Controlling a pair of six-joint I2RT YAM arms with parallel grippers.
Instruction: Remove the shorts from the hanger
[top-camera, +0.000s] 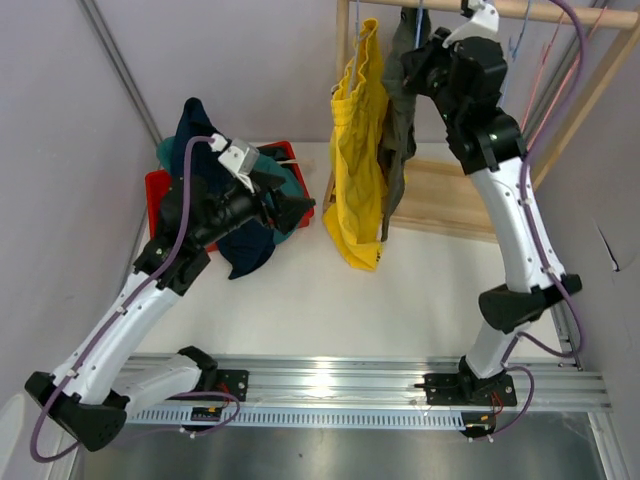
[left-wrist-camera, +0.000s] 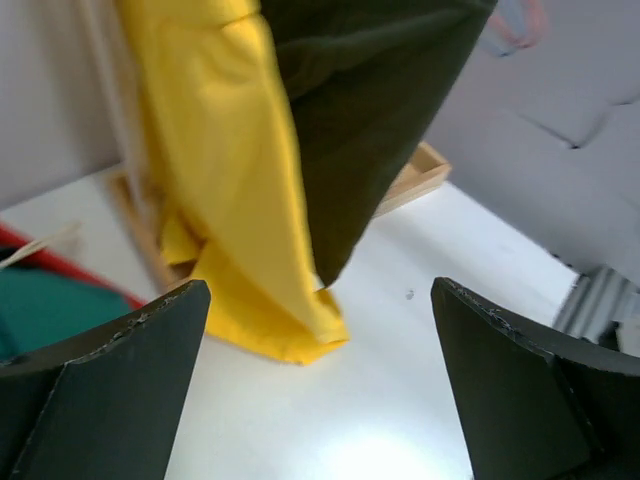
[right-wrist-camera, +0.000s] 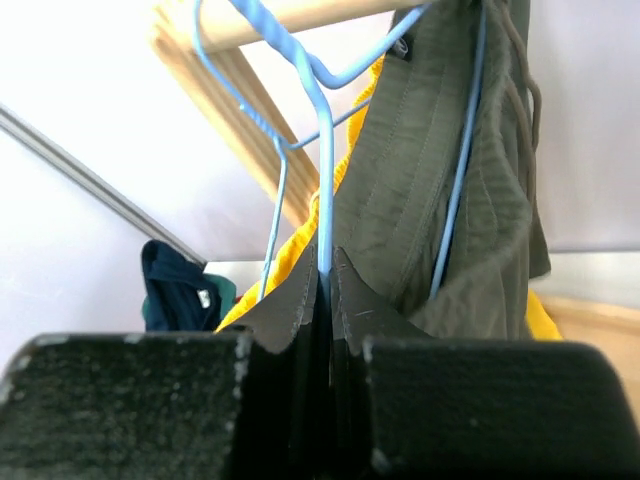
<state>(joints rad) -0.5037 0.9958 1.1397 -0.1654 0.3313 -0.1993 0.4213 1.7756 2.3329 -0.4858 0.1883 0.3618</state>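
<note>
Probably a lab test cell: plain grey walls (top-camera: 250, 60), a white table (top-camera: 400, 300), an aluminium rail (top-camera: 330, 380).

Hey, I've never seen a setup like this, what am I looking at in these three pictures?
Two robot arms are bolted to a table edge. One picture looks down from above; the other two come from cameras on each wrist. The right gripper is pinched shut on a blue wire hanger carrying olive-grey shorts, hung from a wooden rail beside yellow shorts. The left gripper is open and holds nothing, above a red bin piled with dark and teal shorts.
</note>
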